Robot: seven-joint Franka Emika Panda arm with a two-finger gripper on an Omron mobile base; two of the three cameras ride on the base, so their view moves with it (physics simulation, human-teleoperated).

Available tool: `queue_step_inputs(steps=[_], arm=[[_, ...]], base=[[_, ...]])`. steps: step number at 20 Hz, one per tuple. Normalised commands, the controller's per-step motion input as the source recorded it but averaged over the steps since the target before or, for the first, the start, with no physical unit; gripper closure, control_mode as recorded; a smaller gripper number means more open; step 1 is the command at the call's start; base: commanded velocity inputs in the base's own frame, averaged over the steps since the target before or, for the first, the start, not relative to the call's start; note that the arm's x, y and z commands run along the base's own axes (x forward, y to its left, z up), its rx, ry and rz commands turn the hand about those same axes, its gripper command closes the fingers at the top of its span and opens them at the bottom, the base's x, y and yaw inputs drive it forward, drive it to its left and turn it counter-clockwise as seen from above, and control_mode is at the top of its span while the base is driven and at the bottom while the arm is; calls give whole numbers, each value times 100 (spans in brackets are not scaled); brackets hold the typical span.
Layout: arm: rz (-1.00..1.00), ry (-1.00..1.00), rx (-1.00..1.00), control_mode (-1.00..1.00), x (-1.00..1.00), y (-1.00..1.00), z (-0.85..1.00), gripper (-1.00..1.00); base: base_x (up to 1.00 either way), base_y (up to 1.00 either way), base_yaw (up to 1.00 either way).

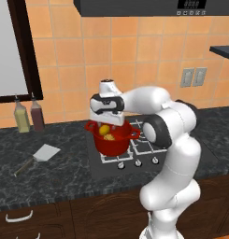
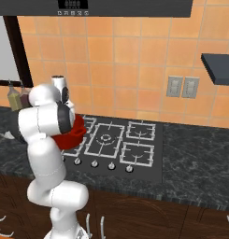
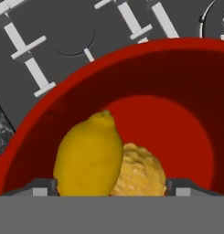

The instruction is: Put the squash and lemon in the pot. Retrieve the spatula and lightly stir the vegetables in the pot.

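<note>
The red pot (image 1: 114, 143) stands on the front left burner of the hob, and in the right base view the pot (image 2: 74, 133) is half hidden behind my arm. My gripper (image 1: 106, 122) hangs just above its rim, pointing down into it. In the hand view the gripper (image 3: 111, 188) has its jaws wide apart. The bright yellow lemon (image 3: 88, 157) sits between them, at the pot's mouth (image 1: 104, 129), clear of the right finger. The duller squash (image 3: 140, 171) lies on the pot's floor beside it. The spatula (image 1: 44, 153) lies flat on the counter left of the hob.
Two bottles (image 1: 21, 116) (image 1: 37, 115) stand against the tiled wall at the back left. The hob (image 2: 120, 142) has a row of knobs (image 1: 137, 163) along its front. A range hood (image 1: 148, 7) hangs overhead, and a dark shelf (image 2: 218, 65) juts out at the right.
</note>
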Motion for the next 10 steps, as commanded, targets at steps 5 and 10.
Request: queue_step_inputs(steps=[5,10], arm=[[0,-8,3,-100,-26,-7,67,-100],[8,-10,1,-100,-60,46,73,-100]], base=[[0,0,0],[0,0,0]])
